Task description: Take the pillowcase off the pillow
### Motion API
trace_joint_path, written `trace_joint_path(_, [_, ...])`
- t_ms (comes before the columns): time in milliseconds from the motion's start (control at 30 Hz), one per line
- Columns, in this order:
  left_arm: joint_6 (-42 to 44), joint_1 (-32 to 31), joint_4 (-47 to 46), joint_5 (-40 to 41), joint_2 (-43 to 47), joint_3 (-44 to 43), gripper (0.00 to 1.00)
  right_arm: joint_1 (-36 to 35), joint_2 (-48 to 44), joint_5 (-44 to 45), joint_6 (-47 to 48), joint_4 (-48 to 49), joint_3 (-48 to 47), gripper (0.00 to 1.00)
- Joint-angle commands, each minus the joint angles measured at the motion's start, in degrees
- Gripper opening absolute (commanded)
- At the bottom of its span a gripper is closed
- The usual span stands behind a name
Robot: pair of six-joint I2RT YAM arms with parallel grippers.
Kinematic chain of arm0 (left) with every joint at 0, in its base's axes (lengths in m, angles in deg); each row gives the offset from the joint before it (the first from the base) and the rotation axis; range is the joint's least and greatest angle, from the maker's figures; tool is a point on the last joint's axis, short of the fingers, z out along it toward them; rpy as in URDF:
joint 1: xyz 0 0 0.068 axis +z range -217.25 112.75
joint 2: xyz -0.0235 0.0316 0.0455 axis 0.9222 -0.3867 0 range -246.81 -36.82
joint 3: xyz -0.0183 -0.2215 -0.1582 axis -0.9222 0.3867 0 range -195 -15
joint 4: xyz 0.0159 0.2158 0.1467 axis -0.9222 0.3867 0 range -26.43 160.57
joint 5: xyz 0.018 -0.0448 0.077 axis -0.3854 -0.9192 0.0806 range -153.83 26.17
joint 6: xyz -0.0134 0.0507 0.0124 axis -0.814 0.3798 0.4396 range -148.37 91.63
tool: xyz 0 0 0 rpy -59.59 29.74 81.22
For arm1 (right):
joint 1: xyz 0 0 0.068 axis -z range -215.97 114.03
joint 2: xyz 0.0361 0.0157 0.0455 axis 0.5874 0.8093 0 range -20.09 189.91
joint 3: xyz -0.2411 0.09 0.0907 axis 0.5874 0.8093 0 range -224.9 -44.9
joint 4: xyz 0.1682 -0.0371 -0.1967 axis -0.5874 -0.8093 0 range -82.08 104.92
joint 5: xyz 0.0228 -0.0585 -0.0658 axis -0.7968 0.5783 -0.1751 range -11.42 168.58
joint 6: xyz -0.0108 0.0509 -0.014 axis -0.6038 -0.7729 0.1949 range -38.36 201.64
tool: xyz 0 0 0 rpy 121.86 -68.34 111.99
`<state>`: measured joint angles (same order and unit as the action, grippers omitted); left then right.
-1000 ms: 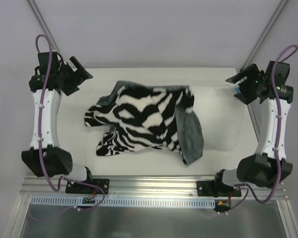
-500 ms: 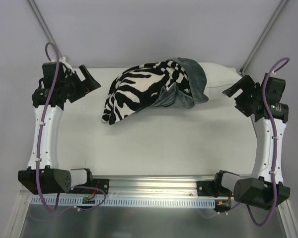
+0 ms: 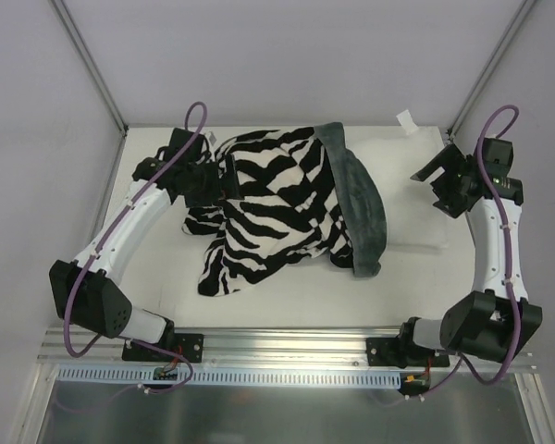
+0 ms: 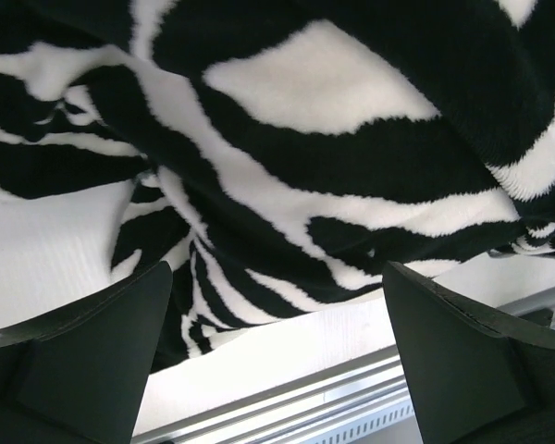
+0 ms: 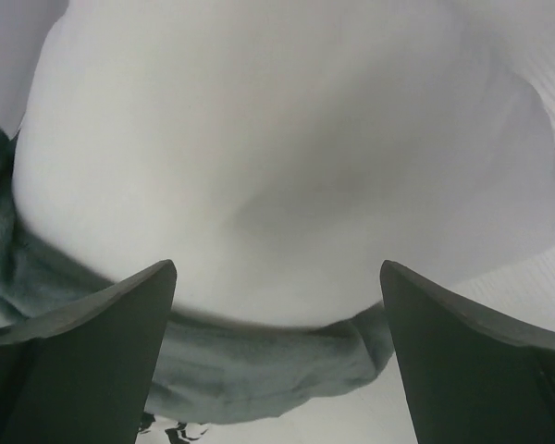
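The pillowcase [image 3: 277,208] lies zebra side up across the middle of the table [image 3: 287,301], its grey-teal rim turned back around the pillow [image 3: 414,199], whose white right end sticks out bare. The left gripper [image 4: 277,277] is at the cover's left edge, its 2 fingers spread wide, clamping nothing. The right gripper [image 5: 277,273] faces the pillow's bare end, equally wide and empty.

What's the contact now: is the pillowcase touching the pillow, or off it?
Touching. The right wrist view shows the pillowcase, grey-teal edge, wrapped snug around the white pillow, with no gap between them.
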<state>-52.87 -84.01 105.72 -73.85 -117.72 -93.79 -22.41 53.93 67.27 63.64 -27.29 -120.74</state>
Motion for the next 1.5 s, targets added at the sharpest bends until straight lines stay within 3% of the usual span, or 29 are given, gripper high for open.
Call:
trace_joint_path(0, [-0.4,-4.5,-1.5,3.3,-2.5,0.9,0.99,-1.1,3.8,3.3,-2.6,3.6,-1.9,0.96])
trace_joint_path(233, [-2.5,-7.1,-3.9,2.4,-10.7,1.8,0.99,-5.4,19.8,2.6,-5.7,5.4,-7.5,0.96])
trace_joint_path(267, [-2.5,-7.2,-4.1,2.0,-11.5,1.4,0.93,-5.7,21.8,2.3,-5.7,5.4,-9.2,0.93])
trace_joint_path(333, [-2.8,-7.2,-4.7,1.9,-13.6,1.1,0.81,-5.9,25.7,1.3,-6.0,6.0,-10.0,0.69])
trace_joint_path(367, [-2.6,-7.2,-4.8,2.1,-14.2,0.8,0.58,-5.9,26.7,1.4,-6.5,6.3,-10.1,0.37])
trace_joint_path(433, [-2.3,-7.2,-4.6,3.2,-14.0,0.9,0.31,-5.8,26.6,2.1,-6.7,6.2,-9.9,0.01])
trace_joint_path(467, [-2.1,-7.2,-4.5,3.7,-13.6,1.1,0.09,-5.8,25.6,2.9,-6.8,6.4,-9.3,0.01])
trace_joint_path(500, [-1.9,-7.1,-4.4,4.0,-12.3,1.4,0.00,-5.9,24.8,3.5,-6.6,6.4,-9.0,0.01])
trace_joint_path(733, [-2.5,0.1,-3.2,3.1,3.7,9.2,0.00,-3.5,14.3,8.1,-7.6,6.4,-3.2,0.01])
trace_joint_path(867, [-1.4,13.6,-1.5,0.3,14.3,12.4,0.00,0.8,8.3,7.7,-8.3,6.3,-0.2,0.01])
trace_joint_path(967, [-1.2,21.8,1.3,-0.6,17.2,11.9,0.00,3.4,3.6,7.1,-8.6,6.3,1.8,0.01])
trace_joint_path(1467, [-12.0,43.3,8.0,4.5,20.3,2.8,0.00,18.3,-13.2,0.1,-7.4,3.1,9.4,0.01])
